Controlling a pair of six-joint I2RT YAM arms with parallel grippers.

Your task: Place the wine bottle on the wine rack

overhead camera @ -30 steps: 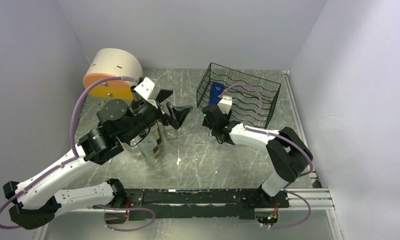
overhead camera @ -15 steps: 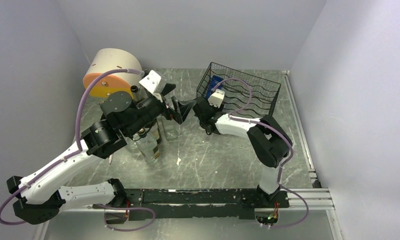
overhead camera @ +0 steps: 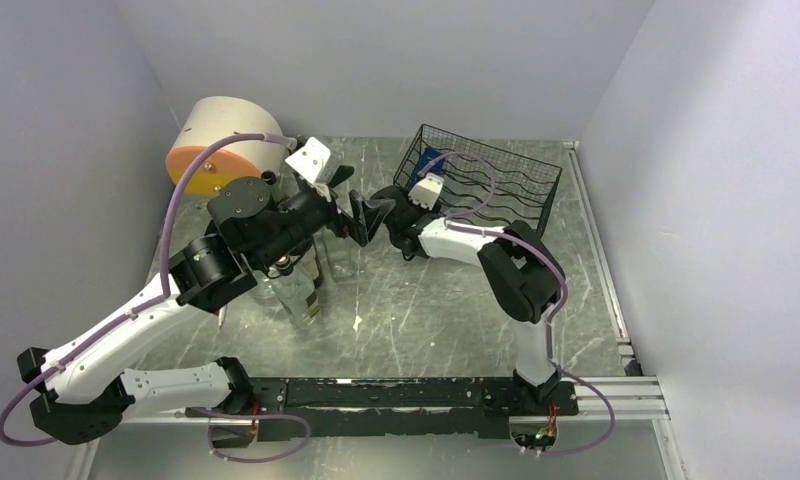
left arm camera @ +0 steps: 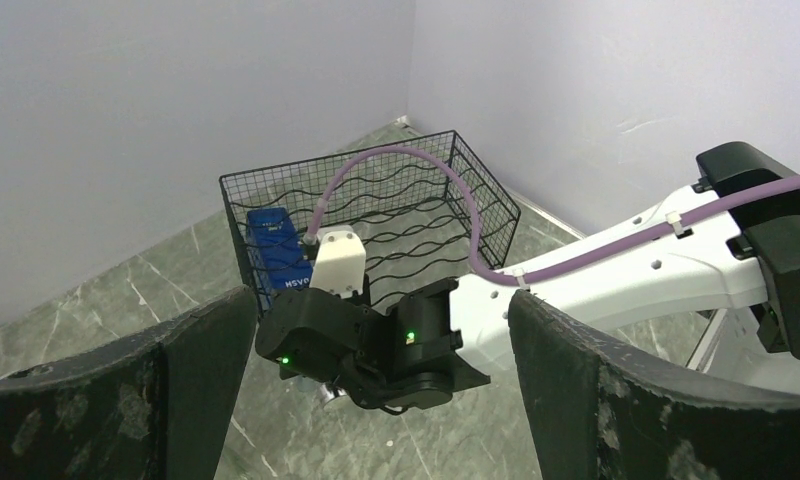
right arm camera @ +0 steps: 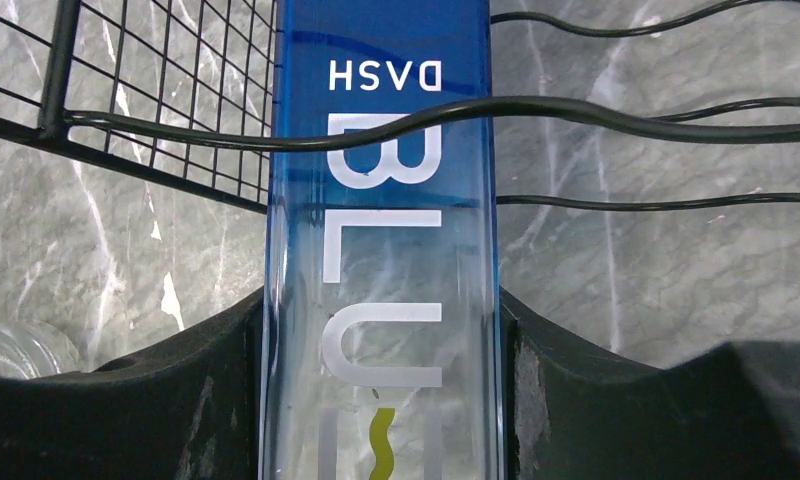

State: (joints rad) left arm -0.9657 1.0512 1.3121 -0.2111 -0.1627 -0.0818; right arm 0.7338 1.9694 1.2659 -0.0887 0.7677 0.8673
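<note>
One wine rack (overhead camera: 496, 190) of black wire stands at the far right of the surface (overhead camera: 426, 310). One wine bottle (right arm camera: 381, 200) lies in its left end, beside the mesh wall. It is blue fading to clear, with white lettering, and a wavy wire crosses over it. The right pincer (right arm camera: 381, 310) grips the bottle's clear part, a finger pressed to each side. The left pincer (left arm camera: 376, 330) hangs wide open just left of the right one, holding nothing. Several clear glass bottles (overhead camera: 301, 290) stand under the left arm. A cream drum with an orange face (overhead camera: 221, 145) sits at the far left. The surface is grey and marbled, and pale walls close it in on three sides.
</note>
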